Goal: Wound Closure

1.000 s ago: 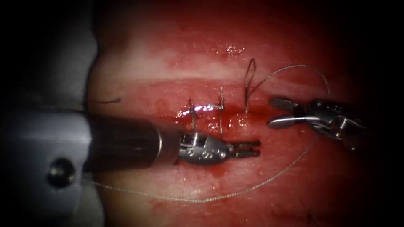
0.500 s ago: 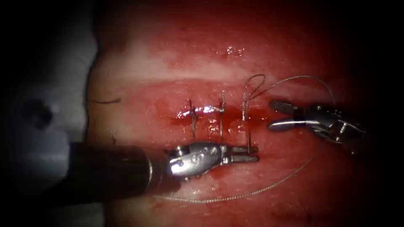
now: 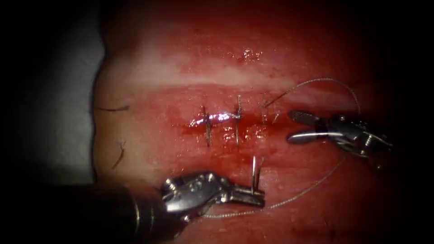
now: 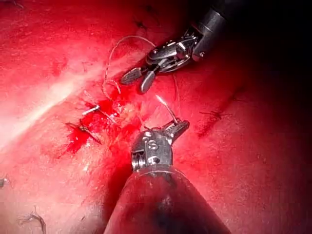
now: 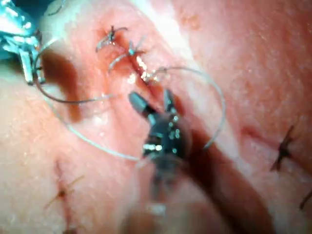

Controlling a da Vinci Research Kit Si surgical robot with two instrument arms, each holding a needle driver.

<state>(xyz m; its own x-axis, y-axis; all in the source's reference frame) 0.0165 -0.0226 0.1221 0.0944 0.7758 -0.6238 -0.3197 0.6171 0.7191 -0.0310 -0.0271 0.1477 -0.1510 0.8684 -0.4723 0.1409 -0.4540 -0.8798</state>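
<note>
Tissue [image 3: 316,199] background. We log: left tool [image 3: 255,195] clamped on needle [image 3: 254,174], drawn free at six o'clock; thread [image 3: 312,187] trailing; right tool [image 3: 296,126] fingers apart, empty. Step: pulling thread through.

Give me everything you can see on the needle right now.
The needle is a thin, curved, shiny metal sliver, clear of the tissue on the near side of the cut. The left tool has its jaws shut on it near one end, so the rest stands up from the jaws with the free tip above. The thread trails from it straight back to the near side of the cut, its tail still curving past the open, empty right tool.
</note>
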